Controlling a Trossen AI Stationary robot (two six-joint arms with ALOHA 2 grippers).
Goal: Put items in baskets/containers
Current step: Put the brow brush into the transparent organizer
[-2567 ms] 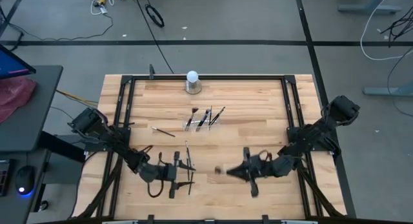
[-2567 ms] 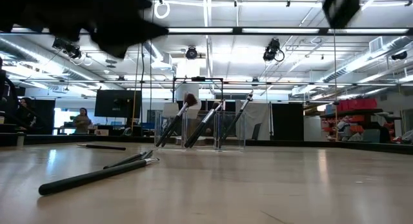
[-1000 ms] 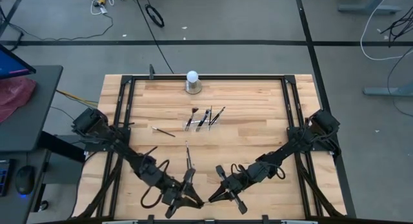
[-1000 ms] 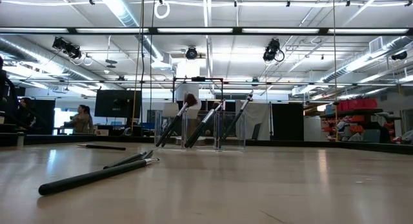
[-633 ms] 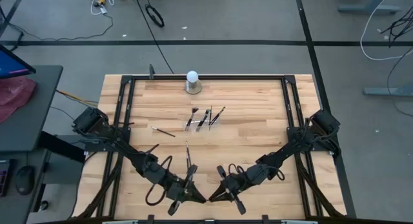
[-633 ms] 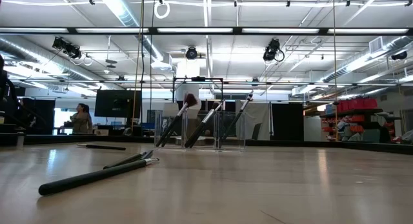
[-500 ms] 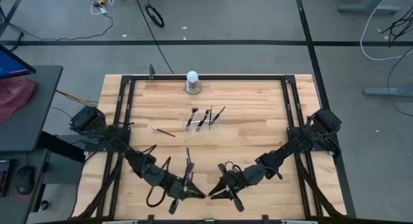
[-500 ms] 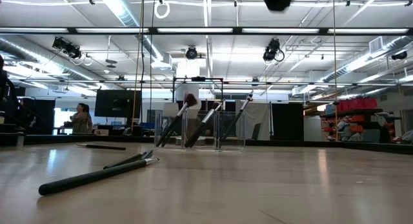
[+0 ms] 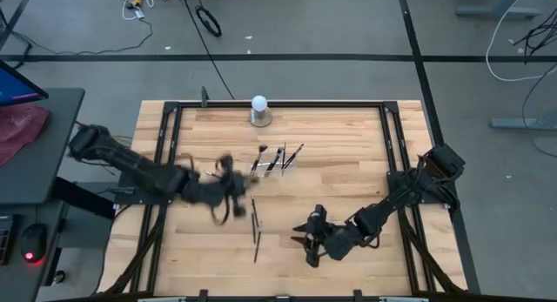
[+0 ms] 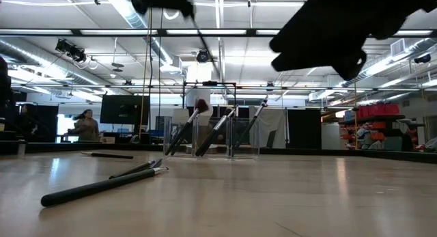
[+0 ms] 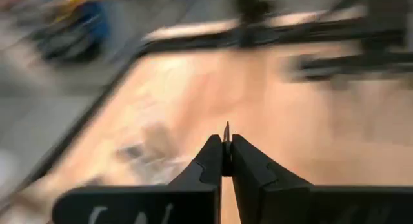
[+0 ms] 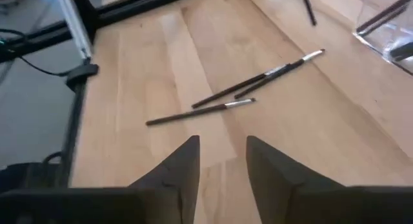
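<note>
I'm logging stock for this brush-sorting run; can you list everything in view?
Table: one, light wood.
Clear holder: one, see-through, mid-table.
Brushes in holder: four, dark, leaning.
Loose brushes: four, dark, lying flat on the wood.
White ball: one, on a grey base, table's far edge.
Person: one, in the room behind.
Left gripper: shut on a thin brush, near the holder.
Right gripper: open, empty, over the table.
</note>
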